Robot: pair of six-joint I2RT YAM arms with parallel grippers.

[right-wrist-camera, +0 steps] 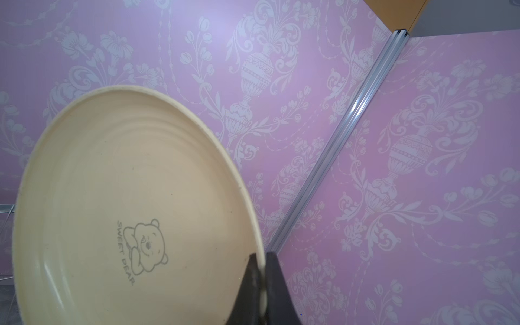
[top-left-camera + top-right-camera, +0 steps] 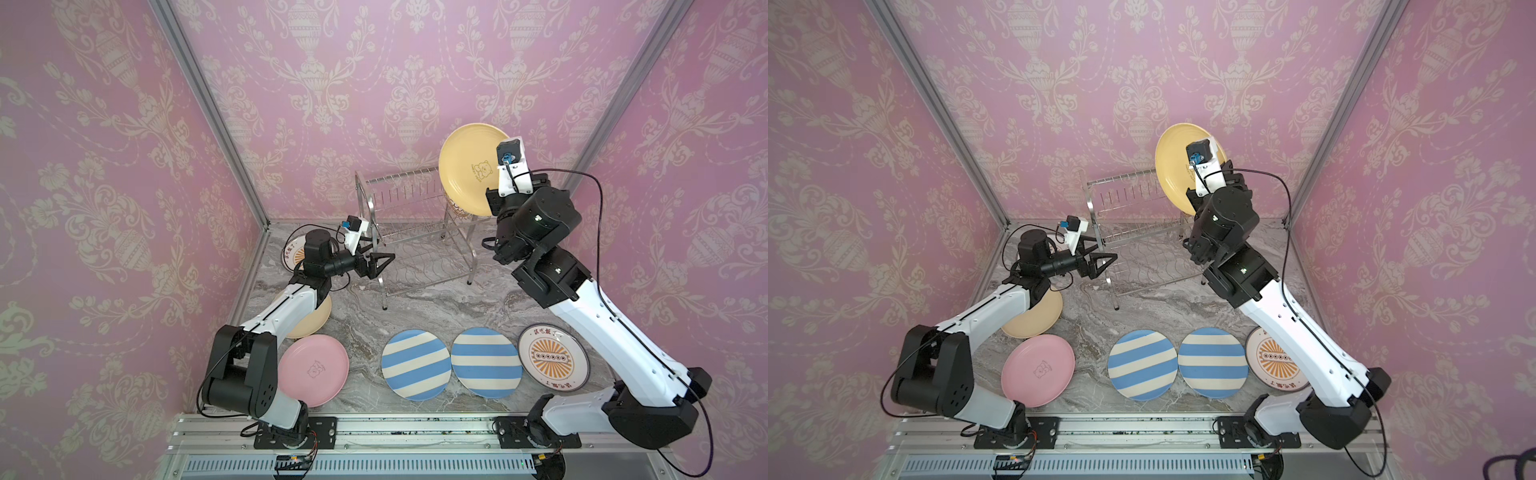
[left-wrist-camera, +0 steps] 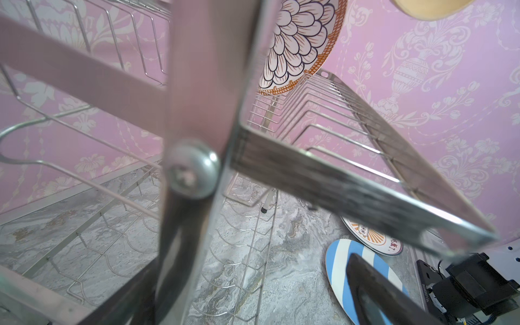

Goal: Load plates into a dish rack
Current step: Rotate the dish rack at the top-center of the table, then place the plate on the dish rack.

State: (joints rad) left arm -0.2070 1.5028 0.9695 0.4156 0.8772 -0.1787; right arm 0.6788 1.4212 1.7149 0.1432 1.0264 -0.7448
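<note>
My right gripper (image 1: 261,259) is shut on the rim of the yellow plate (image 2: 465,166), which hangs tilted on edge above the right end of the chrome dish rack (image 2: 368,208). A brown floral plate (image 3: 298,42) stands in the rack's upper tier below it. My left gripper (image 2: 374,262) is open at the rack's left side frame (image 3: 197,112), whose post stands between the fingers. Flat on the table lie a pink plate (image 2: 312,370), two blue-white striped plates (image 2: 416,364) (image 2: 486,362), a sunburst plate (image 2: 552,360), a cream plate (image 2: 309,324) and a second sunburst plate (image 2: 293,253), both partly under the left arm.
The marble table (image 2: 436,307) is closed in by pink papered walls at the back and both sides. The arms' base rail (image 2: 374,432) runs along the front edge. The rack's lower tier (image 2: 419,266) holds nothing.
</note>
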